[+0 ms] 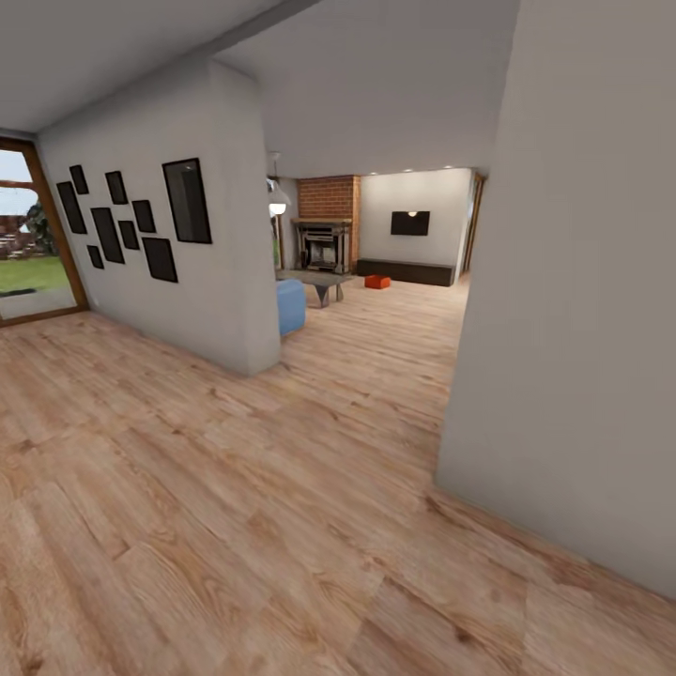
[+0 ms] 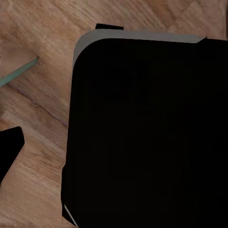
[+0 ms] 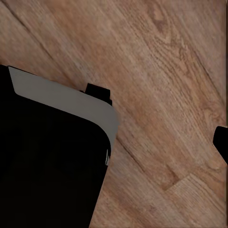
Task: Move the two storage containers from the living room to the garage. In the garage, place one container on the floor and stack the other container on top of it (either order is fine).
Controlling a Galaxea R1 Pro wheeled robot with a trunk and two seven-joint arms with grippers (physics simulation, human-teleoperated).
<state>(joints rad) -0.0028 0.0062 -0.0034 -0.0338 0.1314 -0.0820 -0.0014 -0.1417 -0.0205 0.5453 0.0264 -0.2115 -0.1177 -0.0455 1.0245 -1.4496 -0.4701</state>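
Observation:
Far down the living room, one red-orange storage container [image 1: 377, 282] sits on the light wood-plank floor, in front of a low dark cabinet [image 1: 406, 271] and right of the brick fireplace [image 1: 326, 237]. It is many steps away from me. The left wrist view looks down on wood planks and a large black rounded body of the robot [image 2: 147, 133], with a black tip at the frame edge that looks like one fingertip [image 2: 9, 154]. In the right wrist view the same black body [image 3: 47, 161] shows, with a similar dark fingertip [image 3: 222, 141]. Nothing is seen held.
A white wall with black picture frames [image 1: 131, 225] juts out on the left, ending at a corner [image 1: 263, 357]. Another white wall [image 1: 573, 329] stands close on the right. Between them the wood floor [image 1: 376, 357] leads on past a blue sofa end [image 1: 290, 305] and a coffee table [image 1: 317, 279].

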